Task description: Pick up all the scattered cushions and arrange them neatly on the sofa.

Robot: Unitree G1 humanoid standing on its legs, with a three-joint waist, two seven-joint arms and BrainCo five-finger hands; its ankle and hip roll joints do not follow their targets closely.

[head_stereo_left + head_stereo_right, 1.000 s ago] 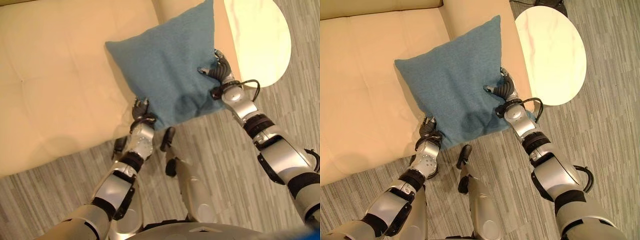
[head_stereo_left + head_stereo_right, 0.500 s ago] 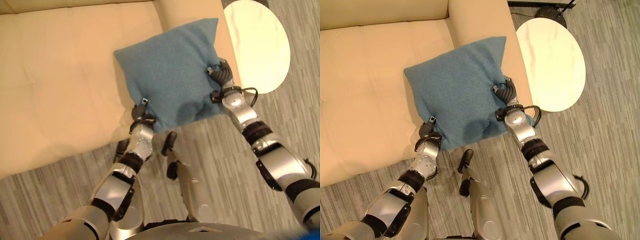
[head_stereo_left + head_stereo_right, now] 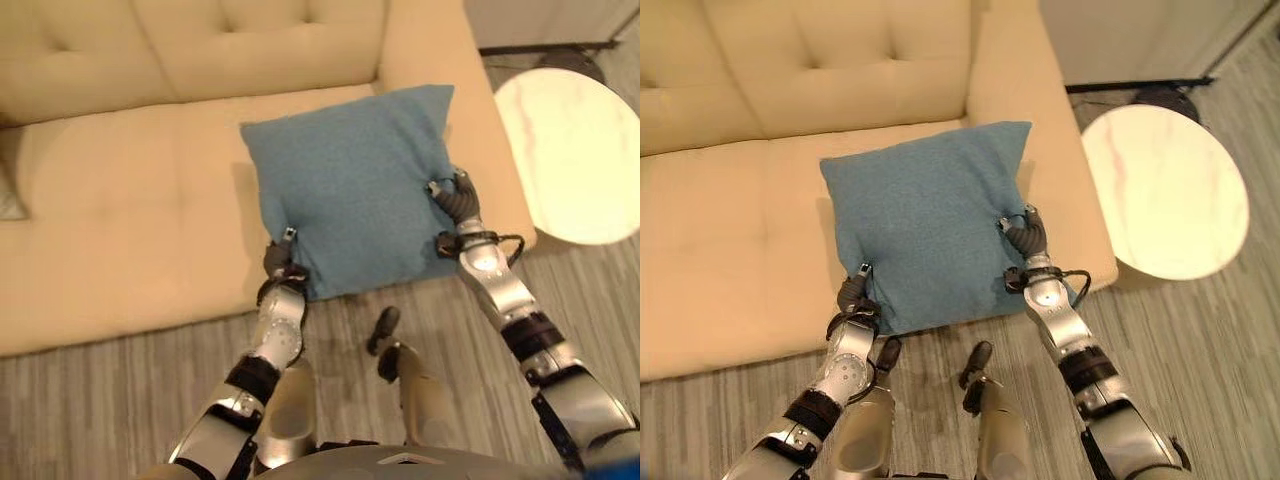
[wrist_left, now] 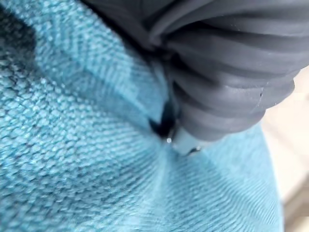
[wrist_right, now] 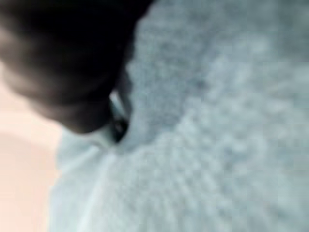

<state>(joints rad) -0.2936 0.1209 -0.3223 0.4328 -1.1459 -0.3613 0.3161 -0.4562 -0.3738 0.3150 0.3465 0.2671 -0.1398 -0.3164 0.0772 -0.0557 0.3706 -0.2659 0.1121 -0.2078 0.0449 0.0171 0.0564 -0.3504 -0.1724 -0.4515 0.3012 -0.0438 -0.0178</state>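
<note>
Both hands, left hand (image 3: 852,298) and right hand (image 3: 1028,238), pinch the blue cushion (image 3: 925,235) between clenched fingers (over the cream sofa (image 3: 730,240)).

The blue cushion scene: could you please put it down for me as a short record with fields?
cushion: blue cushion, square, over the sofa seat by the right armrest, near edge past the seat's front
left hand: left hand at the cushion's near left corner, fingers pressed into the cloth
right hand: right hand on the cushion's right edge, cloth puckered at its fingers
sofa: cream sofa with tufted back
side table: round white table right of the sofa, on striped grey floor
</note>
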